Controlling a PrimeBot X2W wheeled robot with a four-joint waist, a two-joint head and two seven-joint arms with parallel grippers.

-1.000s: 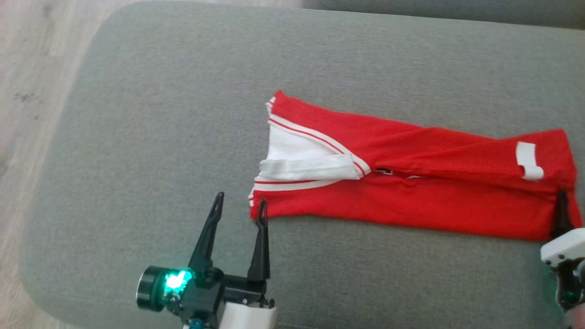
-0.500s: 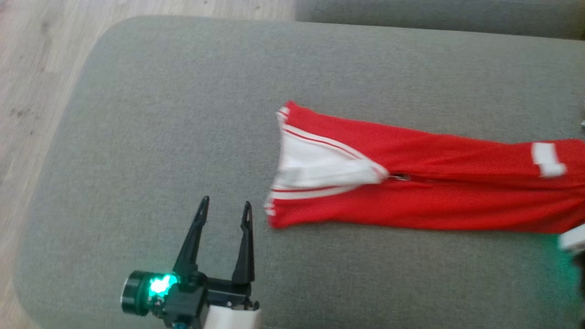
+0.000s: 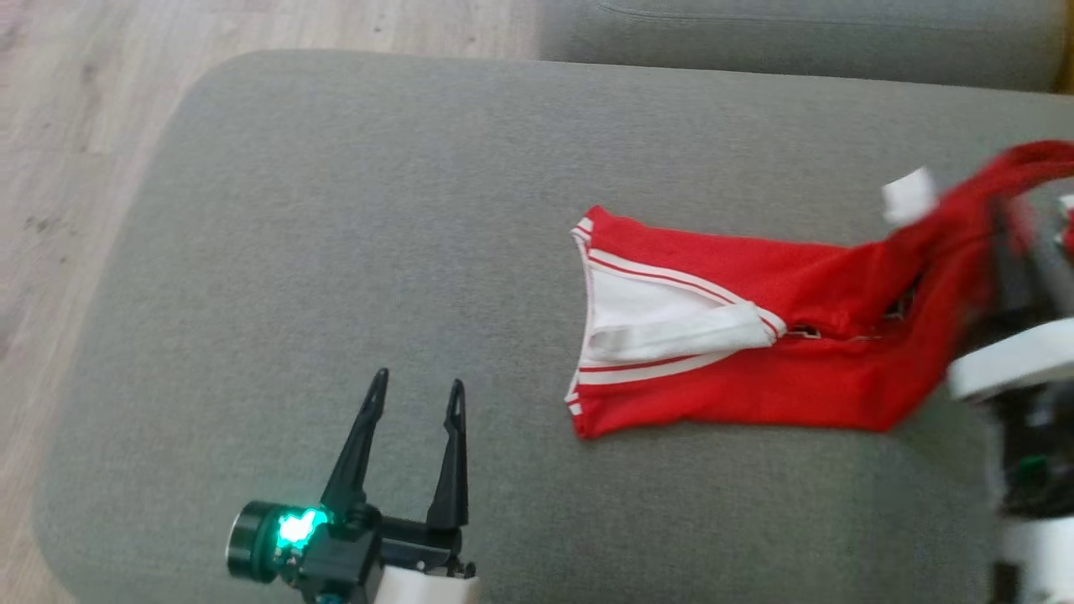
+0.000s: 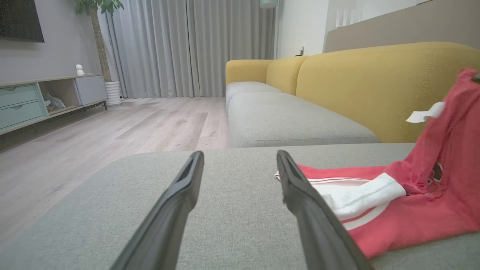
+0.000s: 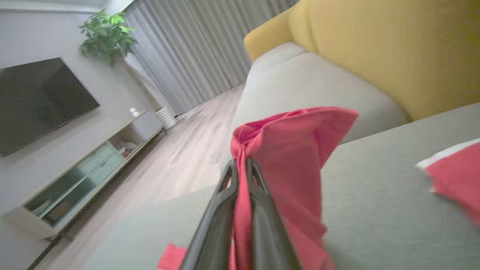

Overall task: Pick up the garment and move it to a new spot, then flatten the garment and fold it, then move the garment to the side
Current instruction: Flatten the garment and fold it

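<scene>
Head view: L gripper (image 3: pixel 419 379) sits low at the left over the grey seat cushion (image 3: pixel 336 210). Its fingers are spread fully open w/ nothing btwn them, and it's well apart from the red jersey (image 3: pixel 755 394). A green light (image 3: pixel 298 528) glows on its wrist. The jersey lies on the cushion's right half. Its white-trimmed V-neck end points left & rests flat, while the other end is pulled up off the cushion at the right edge. R gripper (image 3: pixel 1004 220) is there, blurred, dark fingers buried in the raised red cloth. A white label (image 3: pixel 909 195) sticks out just beside it. Wood floor (image 3: pixel 67 126) to the left, a 2nd grey cushion (image 3: pixel 797 33) along the top.

L wrist view: both its fingers rise w/ a clear gap, bare cushion showing btwn them, no cloth in the grip. The jersey's neck end shows just past the right-hand finger, flat on the cushion. Its far part rises at the right w/ the label jutting out. Behind: yellow backrest (image 4: pixel 375 82), grey curtains (image 4: pixel 187 48), low cabinet (image 4: pixel 37 97).

R wrist view: its fingers are pressed nearly together, tips pinching a fold of the red jersey. The cloth is bunched above the tips & drapes down their right side. Another red garment w/ a white edge lies on the cushion at far right. A TV (image 5: pixel 41 101) & a potted plant (image 5: pixel 107 35) are in the bg, all a bit blurred.
</scene>
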